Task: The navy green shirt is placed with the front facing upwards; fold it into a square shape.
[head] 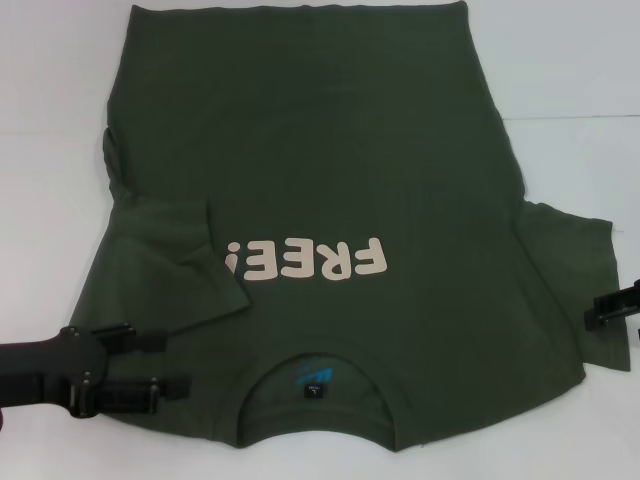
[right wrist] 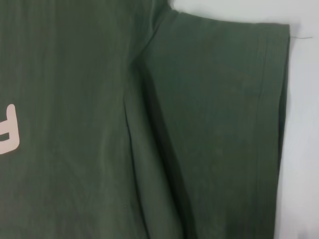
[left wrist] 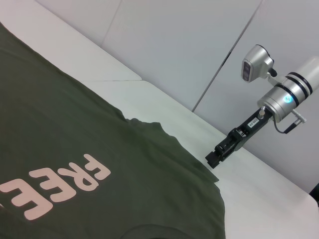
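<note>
The left tool (head: 170,362) reaches in level from the robot's left, its dark forearm low over the near left corner of the shirt. Its two black fingers (head: 150,340) point toward the collar and stand parted, one above the other in the head view, with nothing between them; they lie over the shoulder cloth just beside the folded-in left sleeve. The right tool (head: 612,305) sits at the right edge of the head view, its tip over the outer hem of the right sleeve; the left wrist view shows it (left wrist: 213,158) coming down at a slant from a silver wrist, its black tip near the sleeve edge, and whether it is open I cannot tell.

The large dark olive-green cotton T-shirt (head: 330,180) lies flat, front up, on the white surface (head: 560,70), collar toward the robot and hem at the far side. Cream "FREE!" lettering (head: 305,262) crosses the chest. The left sleeve is turned inward over the body; the right sleeve (right wrist: 224,114) still spreads out flat. A small dark label with blue print (head: 312,378) shows inside the ribbed round collar.
</note>
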